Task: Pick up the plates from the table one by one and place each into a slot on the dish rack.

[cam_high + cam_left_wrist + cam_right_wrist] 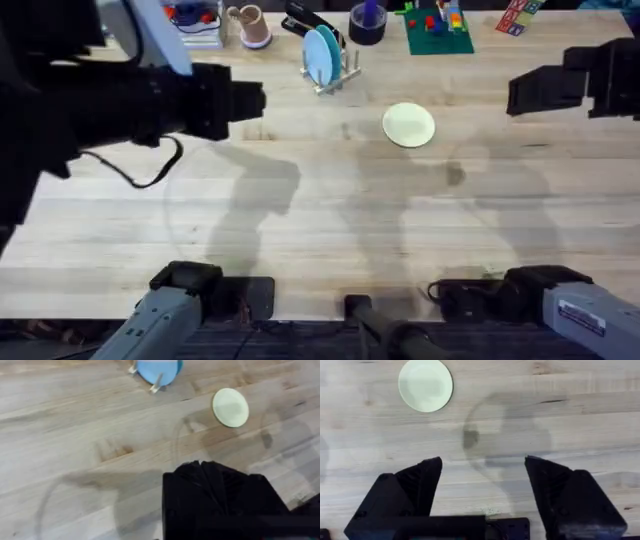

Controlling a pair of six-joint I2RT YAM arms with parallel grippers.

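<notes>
While the right hand (483, 491) hangs open, the cream plate (425, 385) lies well apart.

Before us, bare tabletop (300, 220) around our cream plate (409, 125), dish rack (330, 72) and clutter along the far edge.

A robot lab bench: wooden table (320, 220); toy blocks (438, 25); pen cup (367, 22).

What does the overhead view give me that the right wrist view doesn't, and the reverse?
Overhead alone: the dish rack with blue plates standing in it, and both arms raised above the table. Right wrist alone: the right gripper close up, its fingers spread open with nothing between them. Both: the cream plate lying flat on the bare wood.
</notes>
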